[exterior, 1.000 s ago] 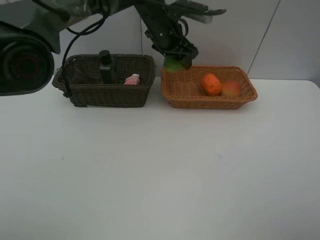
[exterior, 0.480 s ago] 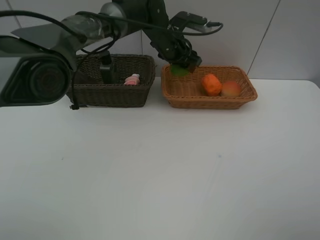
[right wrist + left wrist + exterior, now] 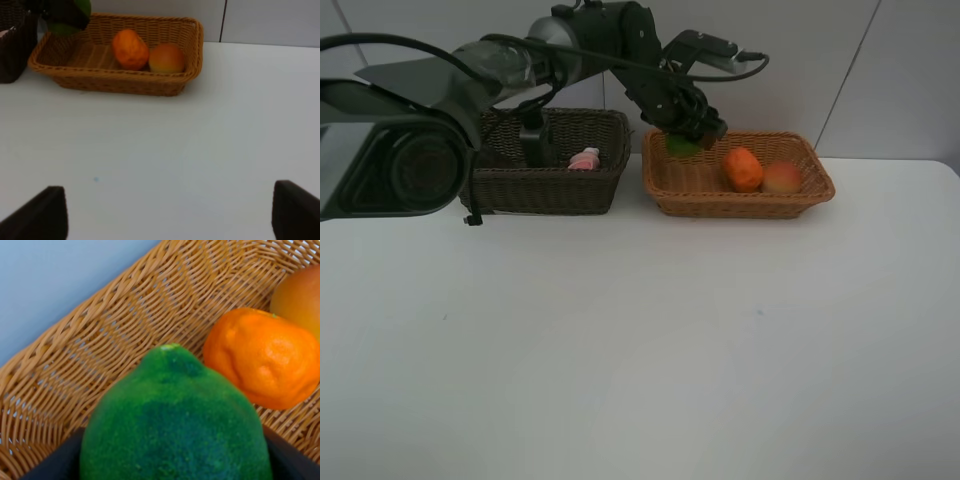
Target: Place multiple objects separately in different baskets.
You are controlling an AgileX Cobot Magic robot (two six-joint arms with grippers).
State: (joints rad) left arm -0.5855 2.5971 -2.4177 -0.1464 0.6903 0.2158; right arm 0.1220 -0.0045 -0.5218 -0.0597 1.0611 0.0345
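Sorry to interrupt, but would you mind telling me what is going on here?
The left gripper holds the green fruit over the tan basket, where the orange and the peach already lie. The pink bottle sits in the dark basket. The right gripper is open above the table.

A plain white table (image 3: 640,340) filled the lower two thirds of the high view, its far edge running across the frame about a third of the way down. A faint small speck (image 3: 758,312) marked its surface right of centre. Behind it, across the top of the frame, stood a pale wall (image 3: 820,60) with a thin dark seam (image 3: 845,70) slanting at upper right.
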